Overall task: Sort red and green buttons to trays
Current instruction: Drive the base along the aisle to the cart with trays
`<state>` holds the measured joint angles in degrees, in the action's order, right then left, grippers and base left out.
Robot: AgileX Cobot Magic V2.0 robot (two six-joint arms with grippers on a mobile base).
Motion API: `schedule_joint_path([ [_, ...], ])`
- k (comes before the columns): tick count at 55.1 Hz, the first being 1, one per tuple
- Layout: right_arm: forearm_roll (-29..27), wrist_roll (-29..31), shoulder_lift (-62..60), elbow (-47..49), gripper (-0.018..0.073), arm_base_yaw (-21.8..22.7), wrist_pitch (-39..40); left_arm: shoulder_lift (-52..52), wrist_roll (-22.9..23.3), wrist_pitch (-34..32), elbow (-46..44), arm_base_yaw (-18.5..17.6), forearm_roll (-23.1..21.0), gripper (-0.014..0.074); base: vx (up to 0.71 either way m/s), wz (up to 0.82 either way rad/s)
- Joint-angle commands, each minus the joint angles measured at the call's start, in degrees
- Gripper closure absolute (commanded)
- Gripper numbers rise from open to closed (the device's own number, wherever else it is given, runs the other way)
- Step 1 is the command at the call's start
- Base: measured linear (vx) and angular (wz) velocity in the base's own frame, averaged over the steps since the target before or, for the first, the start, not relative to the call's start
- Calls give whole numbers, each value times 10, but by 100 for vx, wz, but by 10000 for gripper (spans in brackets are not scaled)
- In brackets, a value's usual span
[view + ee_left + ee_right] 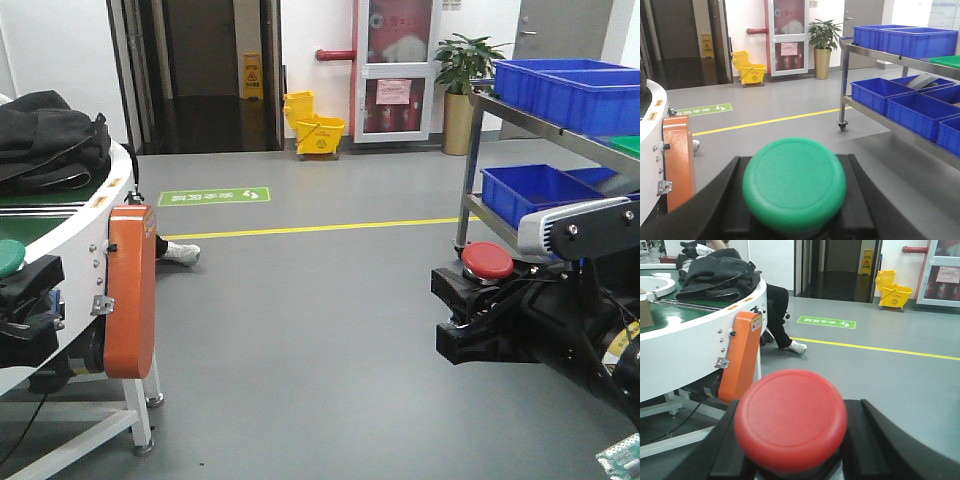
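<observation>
The green button [794, 186] sits cap-up between the black fingers [710, 205] of my left gripper [794, 162], which is shut on its base. From the front this gripper [28, 295] is at the far left with the green cap [9, 255] on top. My right gripper [797, 407] is shut on the red button [790, 420]. In the front view the right gripper [468, 305] hangs at the right with the red cap [487, 260] above it. A strip of a green tray [946, 61] shows on the rack's upper shelf. The red tray is out of view.
A metal rack [470, 170] with several blue crates [530, 190] stands on the right. On the left a round white conveyor table [60, 240] carries an orange guard [132, 290] and black clothing [50, 140]. A person's leg [777, 315] is beside the table. A yellow mop bucket [318, 128] stands far back.
</observation>
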<state>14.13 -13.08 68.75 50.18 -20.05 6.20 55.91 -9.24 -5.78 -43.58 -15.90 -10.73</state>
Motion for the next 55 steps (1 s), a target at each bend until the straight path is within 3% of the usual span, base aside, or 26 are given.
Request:
schedule_joint_path([
  [1,-2,0,-17,21,569,2,49,-8,1,-44,-20,-3,-2,596,31,8],
  [55,-2,0,-17,21,569,2,50,-8,1,-42,-20,-3,-2,596,42,-2],
])
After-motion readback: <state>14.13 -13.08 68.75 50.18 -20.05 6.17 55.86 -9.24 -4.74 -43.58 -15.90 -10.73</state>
